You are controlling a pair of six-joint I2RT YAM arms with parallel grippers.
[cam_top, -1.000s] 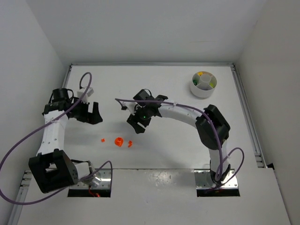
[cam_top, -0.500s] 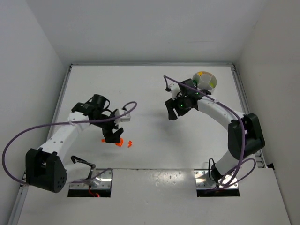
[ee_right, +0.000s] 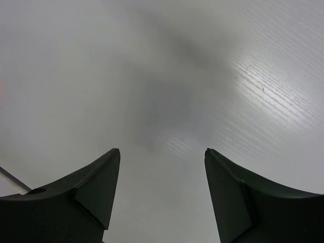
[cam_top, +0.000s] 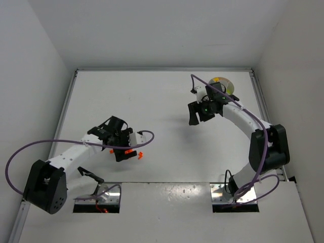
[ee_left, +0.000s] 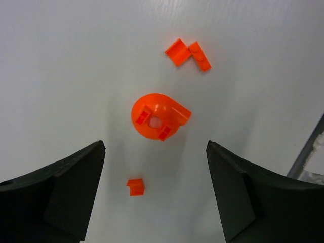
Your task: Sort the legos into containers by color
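Note:
Three orange-red legos lie on the white table: a round piece [ee_left: 158, 116], a tiny bit [ee_left: 135, 187] and an angled pair [ee_left: 187, 53]. My left gripper [ee_left: 155, 147] is open and empty above them, the tiny bit between its fingers and the round piece just ahead. From above, the left gripper [cam_top: 123, 150] covers only part of the round piece; orange shows at its left side, between its fingers and at its right side [cam_top: 140, 155]. My right gripper [ee_right: 162, 150] is open and empty over bare table. From above it [cam_top: 196, 117] sits left of the round white dish [cam_top: 228, 82], which holds yellow and green bits and is partly hidden by the arm.
Purple cables loop from both arms over the table. A raised rail [cam_top: 263, 116] runs along the table's right edge, and another along the left edge [cam_top: 65, 116]. White walls close in the back and sides.
My left gripper has swung right and toward the near edge, coming over the orange legos. My right gripper has moved right and back, from mid-table to beside the dish.

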